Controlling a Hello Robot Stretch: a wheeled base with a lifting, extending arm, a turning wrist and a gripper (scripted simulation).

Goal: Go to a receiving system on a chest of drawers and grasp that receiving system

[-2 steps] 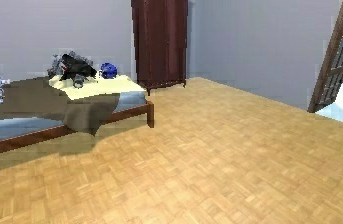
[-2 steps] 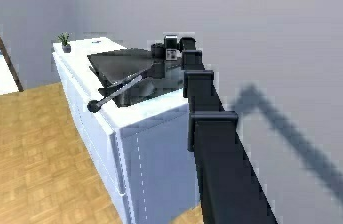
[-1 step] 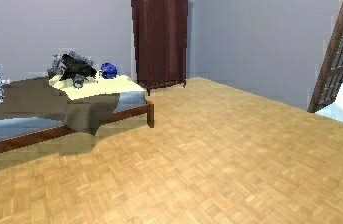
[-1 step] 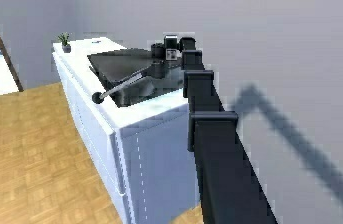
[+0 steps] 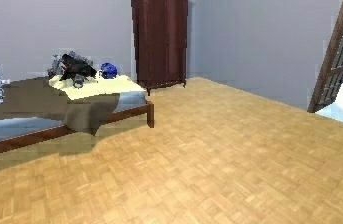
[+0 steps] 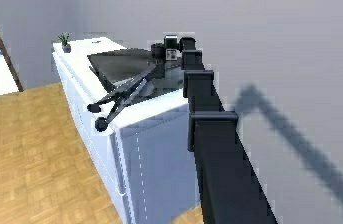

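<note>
Arm (image 6: 224,160): dark square bar rising from the lower right of the arm side view, reaching toward the chest top, presumably for the task's item.
Gripper (image 6: 99,113): thin fingers slant down-left across the chest's front edge. They are open, with nothing held between them, and the unit lies behind them.
Chest of drawers (image 6: 154,160): white, centre frame, set against the grey wall.
Dark flat unit (image 6: 119,65): lies on the chest top, upper centre — judged to be the receiving system.
Small plant (image 6: 65,40): far corner of the top, upper left.
Forward view: bed (image 5: 129,97) at left and wardrobe (image 5: 160,40) at upper centre — the room ahead, while the arm side view gives the work site.
</note>
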